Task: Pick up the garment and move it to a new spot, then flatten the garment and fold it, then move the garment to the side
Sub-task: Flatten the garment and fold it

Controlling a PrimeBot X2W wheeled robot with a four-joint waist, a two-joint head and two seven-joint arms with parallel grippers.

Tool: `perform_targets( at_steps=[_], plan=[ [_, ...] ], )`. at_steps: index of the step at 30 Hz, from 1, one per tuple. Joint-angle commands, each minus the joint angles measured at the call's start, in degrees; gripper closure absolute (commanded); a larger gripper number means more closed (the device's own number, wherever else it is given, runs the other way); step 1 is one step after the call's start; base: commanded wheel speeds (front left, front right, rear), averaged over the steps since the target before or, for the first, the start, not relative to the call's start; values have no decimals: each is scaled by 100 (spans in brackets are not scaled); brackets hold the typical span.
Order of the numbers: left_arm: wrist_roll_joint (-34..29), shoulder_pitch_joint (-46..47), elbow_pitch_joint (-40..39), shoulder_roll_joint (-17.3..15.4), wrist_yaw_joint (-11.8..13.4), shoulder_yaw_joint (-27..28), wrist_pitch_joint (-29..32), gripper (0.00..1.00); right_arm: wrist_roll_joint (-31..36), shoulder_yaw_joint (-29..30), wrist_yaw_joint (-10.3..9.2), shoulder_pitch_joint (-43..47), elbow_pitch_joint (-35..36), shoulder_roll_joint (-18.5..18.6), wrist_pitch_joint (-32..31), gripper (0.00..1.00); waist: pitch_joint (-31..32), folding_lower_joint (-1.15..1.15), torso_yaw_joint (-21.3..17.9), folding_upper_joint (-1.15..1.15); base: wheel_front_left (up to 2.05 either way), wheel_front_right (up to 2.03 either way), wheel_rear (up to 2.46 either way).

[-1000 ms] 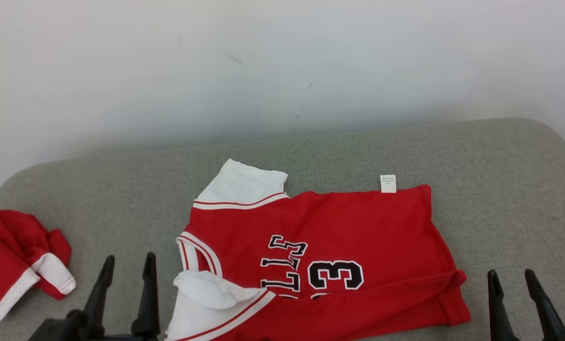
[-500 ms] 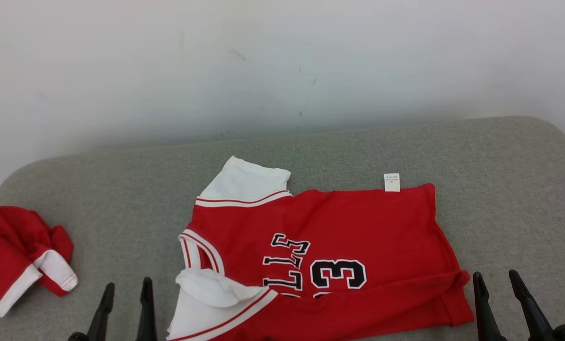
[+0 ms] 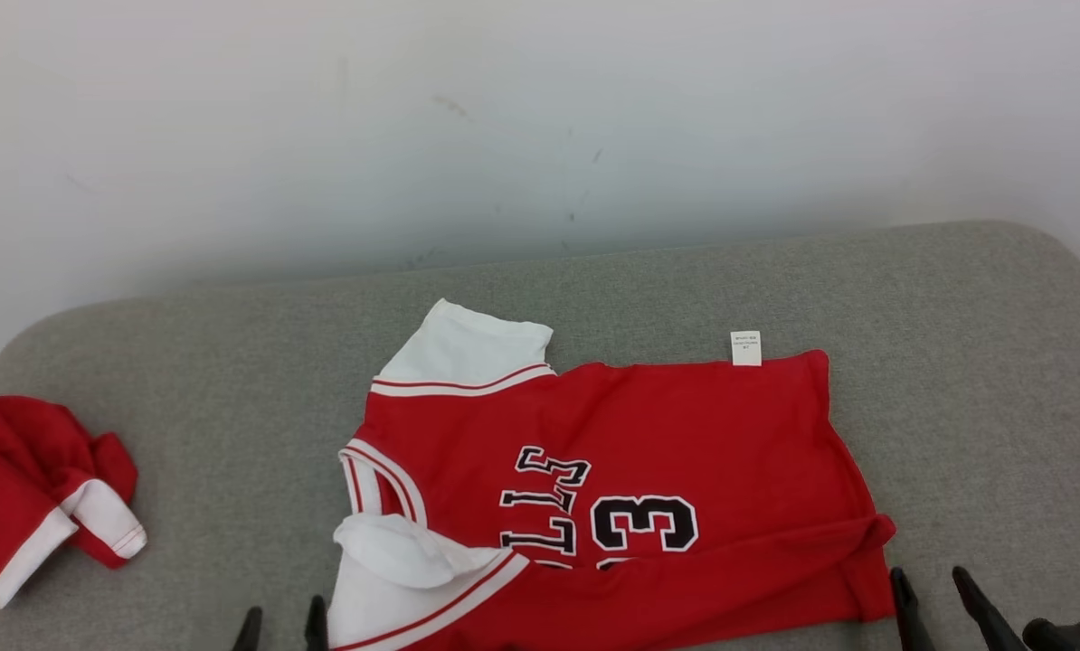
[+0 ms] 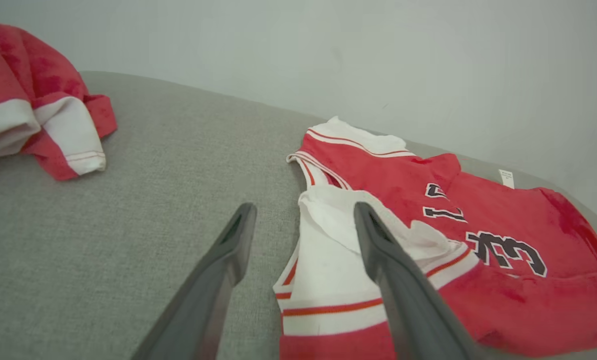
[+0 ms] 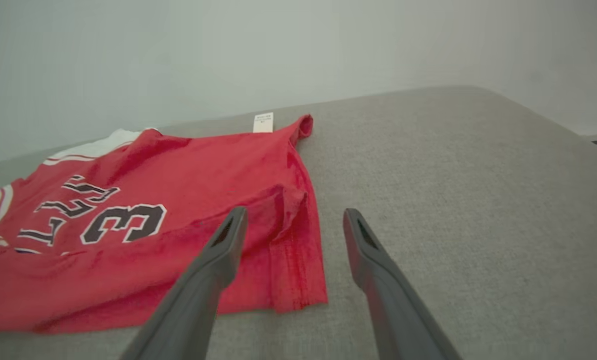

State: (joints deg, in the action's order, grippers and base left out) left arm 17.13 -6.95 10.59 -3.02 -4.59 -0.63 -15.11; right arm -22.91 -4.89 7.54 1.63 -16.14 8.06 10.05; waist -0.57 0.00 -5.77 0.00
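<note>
The soft, light red shirt lies on the grey cushion at twelve o'clock, so my left gripper and right gripper, both spread wide and empty, should pinch its seven and five o'clock corners.

A crumpled red-and-white cloth is lying at the left end of the grey cushion, and a scuffed white wall is rising just behind that cushion.
</note>
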Motion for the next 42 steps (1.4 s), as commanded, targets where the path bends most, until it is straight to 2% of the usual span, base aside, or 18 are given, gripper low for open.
perform_targets(
  at_steps=[1, 4, 9, 15, 22, 23, 24, 25, 26, 27, 28, 37, 42],
  plan=[
    [70, 2, 140, -26, -26, -24, 74, 0, 14, -48, -11, -57, -148, 91, -117, 0, 0, 0, 0, 0, 0, 0, 0],
    [142, 133, 472, -26, -33, -113, 397, 0, -45, -203, -11, -253, -563, 132, -494, 0, -43, 0, 12, 0, 0, 0, 0],
    [138, 311, 615, -128, 1, -223, 928, 0, -36, -356, -12, -685, -1121, 109, -738, 0, -185, 0, 38, 0, 0, 0, 0],
    [203, 430, 717, -215, 14, -389, 1811, 0, 126, -412, -12, -1155, -1845, -10, -872, 0, -361, 0, 89, 0, 0, 0, 0],
    [316, 449, 735, -246, -27, -545, 2387, 0, 258, -366, -12, -1416, -2379, -74, -851, 0, -490, 0, 128, 0, 0, 0, 0],
    [337, 439, 723, -249, -28, -555, 2420, 15, 266, -381, -12, -1434, -2433, -90, -854, 0, -492, 0, 137, 0, 0, 0, 0],
    [358, 435, 704, -246, -29, -560, 2437, 50, 268, -411, -12, -1454, -2479, -96, -852, 23, -493, 0, 144, 0, 0, 0, 0],
    [375, 430, 687, -247, -31, -569, 2474, 69, 263, -435, -12, -1474, -2519, -105, -849, 51, -493, 0, 150, 0, 0, 0, 0],
    [370, 425, 668, -256, -34, -576, 2481, 100, 253, -456, -12, -1493, -2557, -114, -836, 65, -491, 0, 155, 0, 0, 0, 0],
    [371, 425, 648, -264, -34, -577, 2497, 100, 244, -472, -12, -1512, -2591, -120, -832, 95, -487, 0, 158, 0, 0, 0, 0],
    [377, 422, 630, -271, -34, -579, 2506, 100, 234, -483, -12, -1531, -2628, -121, -833, 100, -479, 0, 162, 0, 0, 0, 0],
    [423, 398, 423, -372, 16, -536, 2522, 100, 102, -481, -17, -1552, -2695, 25, -769, 100, -357, 0, 181, 0, 0, 0, 0],
    [448, 335, 260, -459, 40, -550, 2700, 100, -274, -529, -17, -1382, -2354, 88, -957, 100, -289, 0, 197, 0, 0, 0, 0]
  ],
)
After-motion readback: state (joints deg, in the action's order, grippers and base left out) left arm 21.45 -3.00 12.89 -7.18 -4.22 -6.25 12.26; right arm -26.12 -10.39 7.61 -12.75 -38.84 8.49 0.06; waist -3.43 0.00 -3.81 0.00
